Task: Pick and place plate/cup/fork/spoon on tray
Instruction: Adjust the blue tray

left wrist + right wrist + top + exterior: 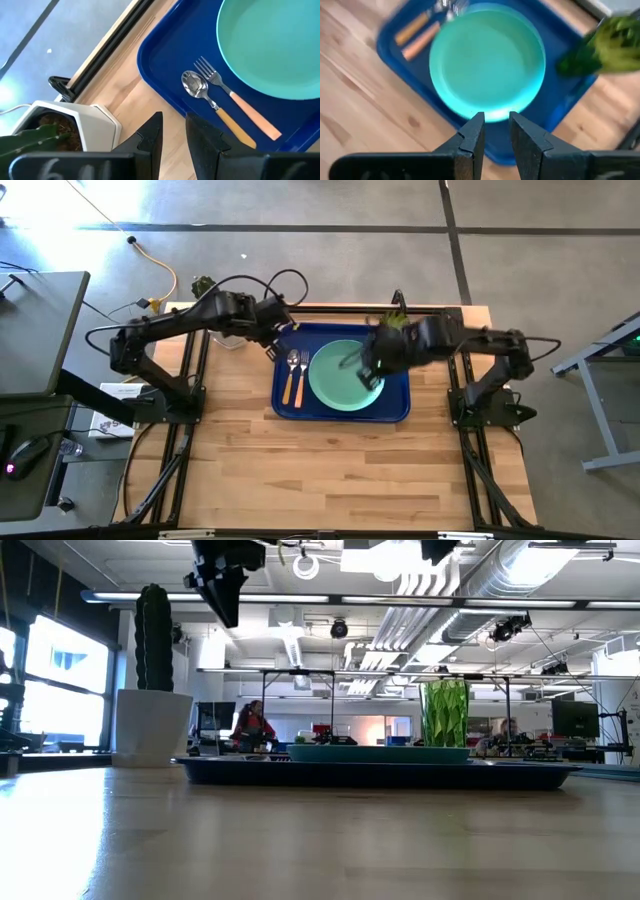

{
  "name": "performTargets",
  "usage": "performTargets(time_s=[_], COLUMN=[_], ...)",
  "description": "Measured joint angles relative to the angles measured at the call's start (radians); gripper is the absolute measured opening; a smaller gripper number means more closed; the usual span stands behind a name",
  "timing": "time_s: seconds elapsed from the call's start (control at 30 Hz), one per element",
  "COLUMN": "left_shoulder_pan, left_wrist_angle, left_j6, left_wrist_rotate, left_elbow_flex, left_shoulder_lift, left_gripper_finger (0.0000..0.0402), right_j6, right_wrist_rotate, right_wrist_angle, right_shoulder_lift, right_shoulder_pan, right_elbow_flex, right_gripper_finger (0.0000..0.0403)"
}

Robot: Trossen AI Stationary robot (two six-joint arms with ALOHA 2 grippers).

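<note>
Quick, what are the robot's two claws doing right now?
Left gripper: open a little, holding nothing, beside the tray.
Right gripper: open a little, holding nothing, above the plate.

dark jointed arms (black looping cables)

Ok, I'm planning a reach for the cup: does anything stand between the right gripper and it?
Nothing visible does. The right gripper hangs above the plate, and the cup stands beyond the plate near the tray's corner, with only open air between them.
</note>
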Motion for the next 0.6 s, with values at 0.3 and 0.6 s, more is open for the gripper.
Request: performTargets(time_s=[0.3,0.6], left_shoulder_pan=[0.0,0.0], left_wrist_angle=[0.002,0.002], left_j6=[0.018,0.017], left_wrist_rotate=[0.0,0.0], left_elbow_flex=[0.0,0.0], left_shoulder_lift=[-0.07,-0.08], left_gripper_finger=[0.0074,0.0074], right_j6=[0.361,0.603], right_wrist_rotate=[-0.087,-0.194], right_wrist_angle=[-0.001,0.147], right_shoulder_lift=[-0.003,-0.052], right_shoulder_pan=[0.173,0.273], right_elbow_flex=[-0.289,-0.562], right_gripper_finger=[0.008,0.008])
